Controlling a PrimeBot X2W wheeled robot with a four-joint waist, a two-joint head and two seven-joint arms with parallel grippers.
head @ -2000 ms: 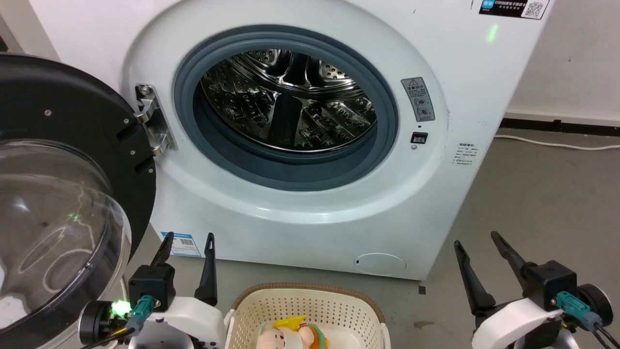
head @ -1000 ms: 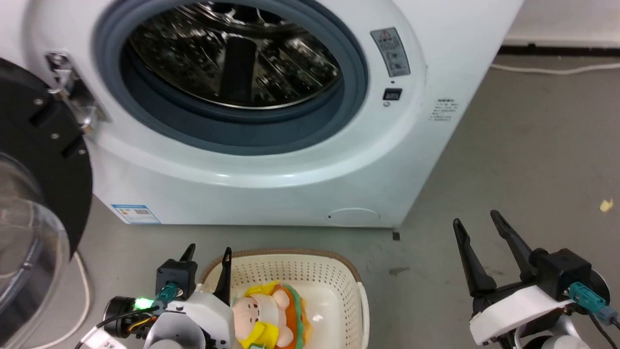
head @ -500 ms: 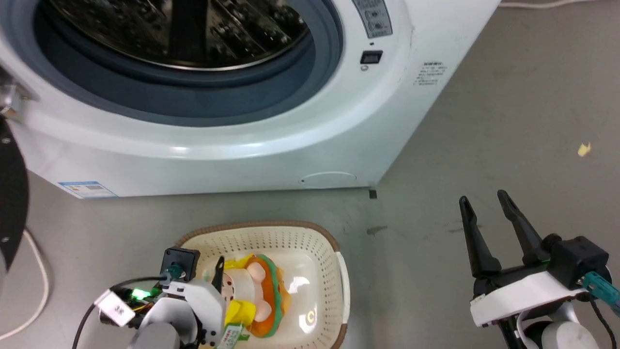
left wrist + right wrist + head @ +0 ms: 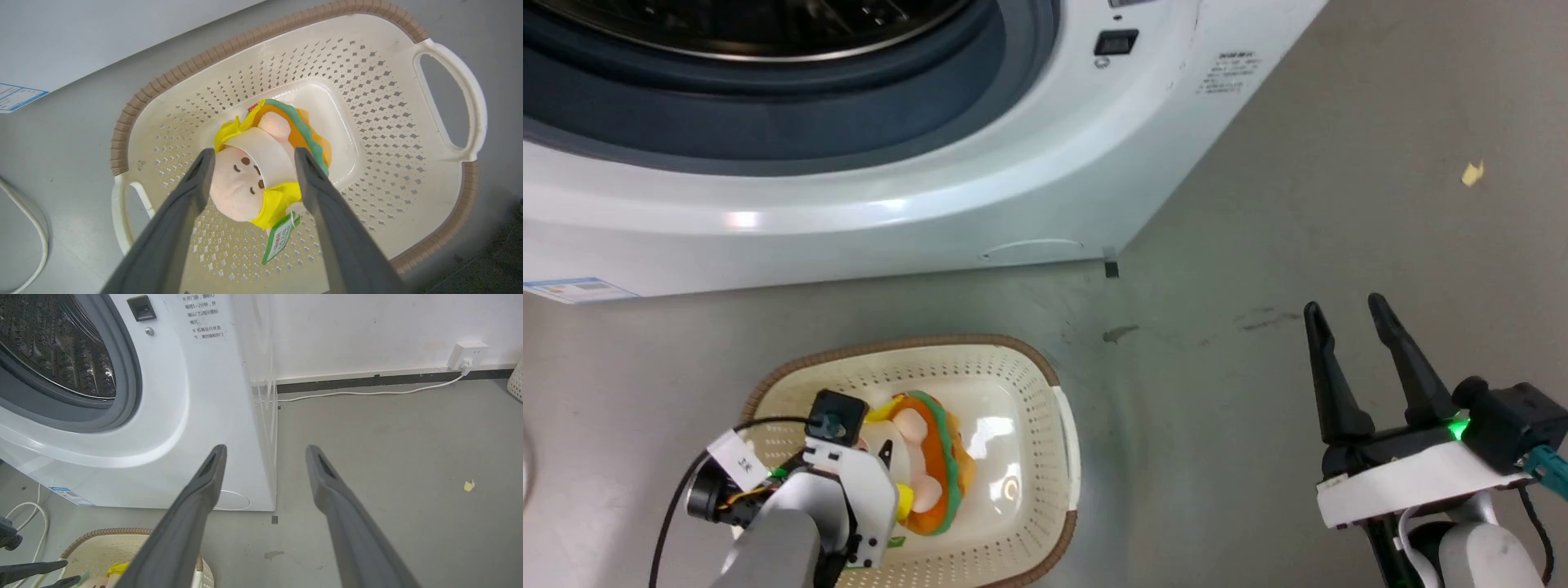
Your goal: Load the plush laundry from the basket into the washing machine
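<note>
A yellow scrap [image 4: 1471, 173] lies on the grey floor [image 4: 1339, 204]; a white cable [image 4: 367, 393] reaches a wall socket [image 4: 467, 355].

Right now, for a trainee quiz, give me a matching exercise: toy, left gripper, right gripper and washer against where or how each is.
1 toy
2 left gripper
3 right gripper
4 washer

a open, over the floor
b mouth uncovered, drum showing
c lying in the basket
d open, fingers flanking the toy

Pairs: 1-c, 2-d, 3-a, 4-b
</note>
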